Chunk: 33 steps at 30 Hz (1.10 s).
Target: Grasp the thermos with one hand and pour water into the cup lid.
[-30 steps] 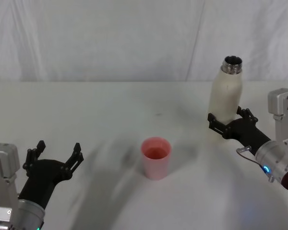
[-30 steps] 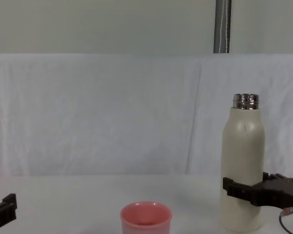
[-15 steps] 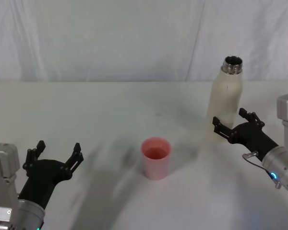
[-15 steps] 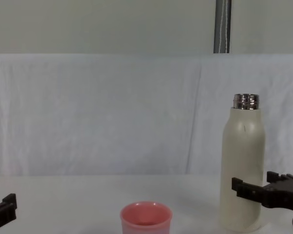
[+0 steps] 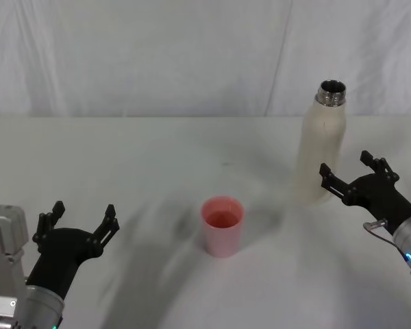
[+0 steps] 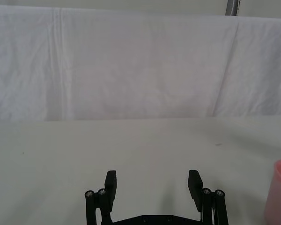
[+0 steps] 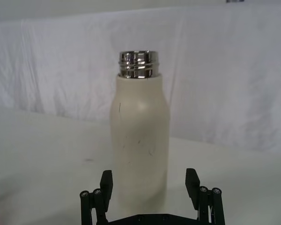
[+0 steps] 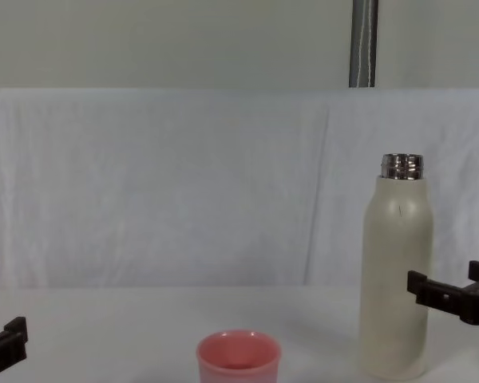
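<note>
The thermos (image 5: pixel 321 151) stood upright beside my right gripper (image 5: pixel 353 173), jaws wide (empty); grasping well meant centring on its body.

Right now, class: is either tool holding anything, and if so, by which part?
Nothing is held. The right tool is open, just clear of the upright thermos; the left tool is open, apart from the cup lid.

Soft, even light — bright throughout. Faint smeared shadows fall across the table (image 5: pixel 157 157) toward its near edge. Small glints sit on the thermos (image 7: pixel 139 136) steel neck — otherwise no glare.
</note>
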{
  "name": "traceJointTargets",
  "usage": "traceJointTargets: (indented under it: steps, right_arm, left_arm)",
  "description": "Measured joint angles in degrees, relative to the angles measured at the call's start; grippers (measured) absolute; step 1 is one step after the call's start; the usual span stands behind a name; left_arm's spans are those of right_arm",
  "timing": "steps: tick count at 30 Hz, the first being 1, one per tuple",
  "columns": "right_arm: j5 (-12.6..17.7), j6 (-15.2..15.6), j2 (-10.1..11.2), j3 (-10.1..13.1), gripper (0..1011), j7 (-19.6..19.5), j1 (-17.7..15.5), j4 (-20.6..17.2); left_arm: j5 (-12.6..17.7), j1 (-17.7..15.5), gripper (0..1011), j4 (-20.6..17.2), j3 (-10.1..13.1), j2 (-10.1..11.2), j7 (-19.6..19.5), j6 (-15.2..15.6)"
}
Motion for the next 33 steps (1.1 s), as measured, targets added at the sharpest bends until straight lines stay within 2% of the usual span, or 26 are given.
traceJointTargets:
  steps: [8,14,23,33]
  right_arm:
    - [-0.95,-0.82,0.03,1.18,1002,-2.26,-3.65,-3.93]
    - [-1.41,-2.21,-0.16,1.70,1003,-2.52,-5.64,-5.49]
    - [-0.76,-5.05,-0.51,1.37,1003,-0.28,-7.23,-6.41]
    - [-2.00,-5.70,-0.53,0.54,1002,-0.59,-9.12,-7.85]
  left_arm:
    - [0.00,0.00,1001,0.00,0.00,0.00,0.00,0.00]
    - [0.00,0.00,1001,0.00,0.00,0.00,0.00,0.00]
    - [0.00,0.00,1001,0.00,0.00,0.00,0.00,0.00]
    - [0.00,0.00,1001,0.00,0.00,0.00,0.00,0.00]
